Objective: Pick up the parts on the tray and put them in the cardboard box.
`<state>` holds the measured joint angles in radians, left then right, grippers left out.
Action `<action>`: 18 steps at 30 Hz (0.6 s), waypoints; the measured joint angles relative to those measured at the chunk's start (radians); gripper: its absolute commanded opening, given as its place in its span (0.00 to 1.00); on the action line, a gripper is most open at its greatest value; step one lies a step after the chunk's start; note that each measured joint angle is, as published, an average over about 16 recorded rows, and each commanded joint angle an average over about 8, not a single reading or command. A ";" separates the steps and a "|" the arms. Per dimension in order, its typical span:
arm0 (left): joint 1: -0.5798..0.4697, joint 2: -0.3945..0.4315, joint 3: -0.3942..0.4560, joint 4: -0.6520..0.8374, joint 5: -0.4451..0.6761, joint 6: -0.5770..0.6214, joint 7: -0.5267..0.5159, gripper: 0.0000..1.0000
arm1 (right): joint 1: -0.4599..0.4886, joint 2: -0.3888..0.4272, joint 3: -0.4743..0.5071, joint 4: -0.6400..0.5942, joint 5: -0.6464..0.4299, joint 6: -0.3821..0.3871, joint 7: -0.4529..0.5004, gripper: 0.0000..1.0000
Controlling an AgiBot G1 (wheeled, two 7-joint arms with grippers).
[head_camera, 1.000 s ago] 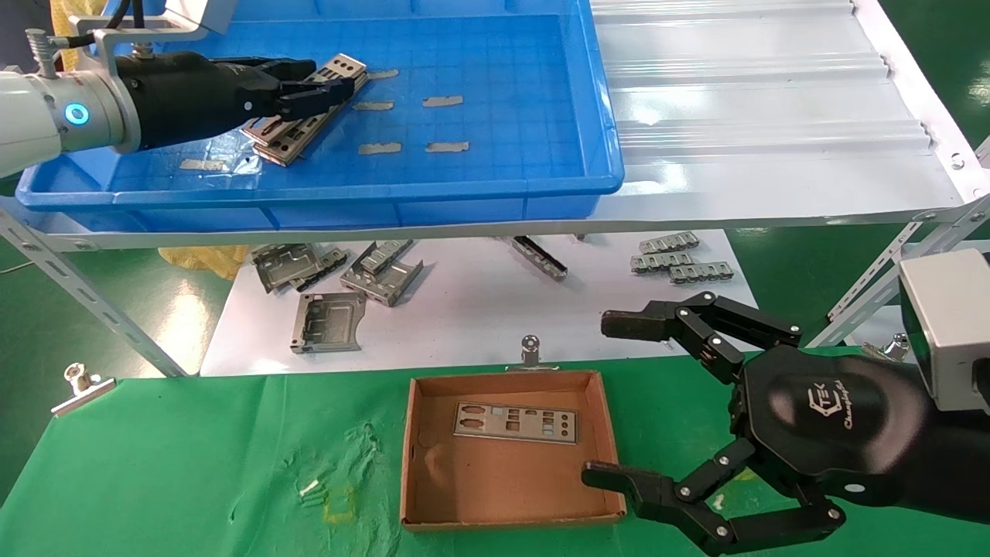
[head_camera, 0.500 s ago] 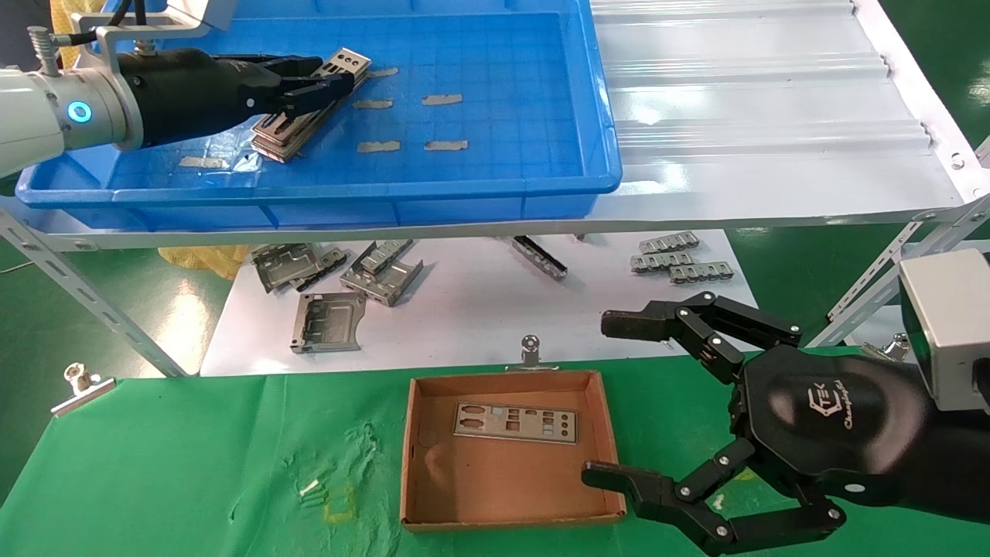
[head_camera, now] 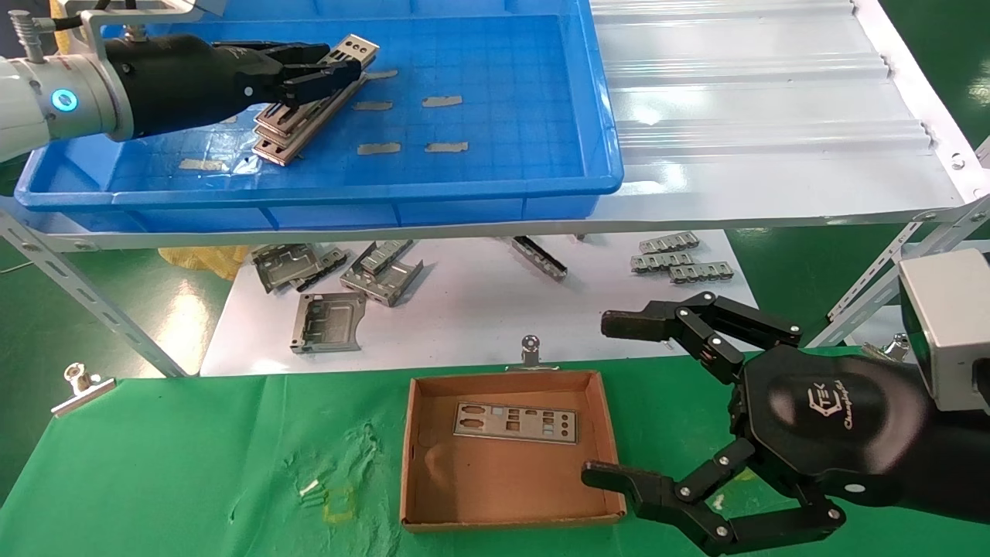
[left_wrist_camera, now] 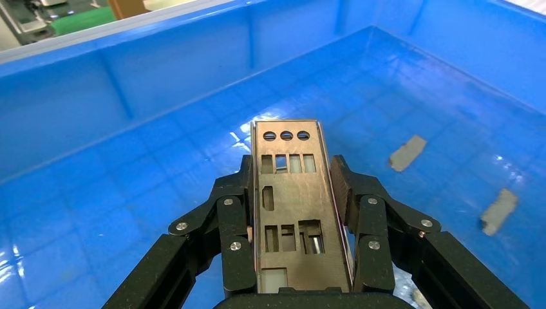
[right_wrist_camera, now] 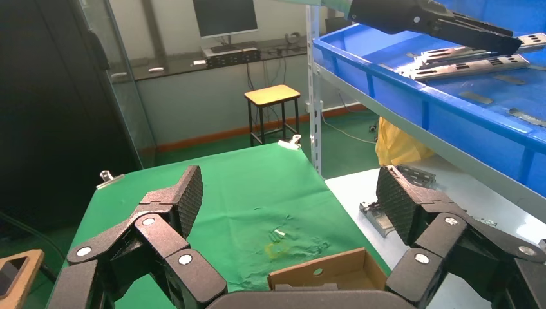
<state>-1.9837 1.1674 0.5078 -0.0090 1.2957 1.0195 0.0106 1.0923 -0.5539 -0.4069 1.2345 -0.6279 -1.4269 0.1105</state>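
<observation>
Left gripper is inside the tray, at its far left part, fingers pinched on both long edges of 1 plate. In the left wrist view the plate runs straight out between the 2 fingers, its 3 round holes at the free end, clear blue floor beyond it up to the far wall. Head view shows the held plate tilted, its far end raised above the stack of remaining plates lying on the tray floor; whether the near end touches the stack cannot be told. Stack sits near the tray's left wall, well apart from the right wall; tape bits dot the open floor to its right. The tray rests on the white corrugated sheet, its front wall close to the shelf's front edge. Box sits below on the green cloth, 1 plate already flat inside near its far wall, the rest of the box floor bare. Right gripper hangs just beside the box's right wall, fingers spread wide, nothing between them, lower fingertip over the box's near right corner. Brackets and notched strips lie on the white board between shelf and cloth.
</observation>
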 measured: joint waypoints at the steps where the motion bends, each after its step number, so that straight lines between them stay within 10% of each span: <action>1: -0.001 -0.001 0.000 0.000 0.000 0.004 -0.001 0.27 | 0.000 0.000 0.000 0.000 0.000 0.000 0.000 1.00; 4: -0.002 -0.003 0.001 0.002 0.002 0.015 -0.003 0.32 | 0.000 0.000 0.000 0.000 0.000 0.000 0.000 1.00; 13: -0.006 -0.006 0.009 0.011 0.013 0.037 -0.017 1.00 | 0.000 0.000 0.000 0.000 0.000 0.000 0.000 1.00; 18: -0.005 -0.007 0.013 0.014 0.019 0.046 -0.024 0.50 | 0.000 0.000 0.000 0.000 0.000 0.000 0.000 1.00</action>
<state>-1.9888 1.1602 0.5211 0.0051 1.3146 1.0658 -0.0134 1.0924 -0.5539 -0.4070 1.2345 -0.6279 -1.4269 0.1105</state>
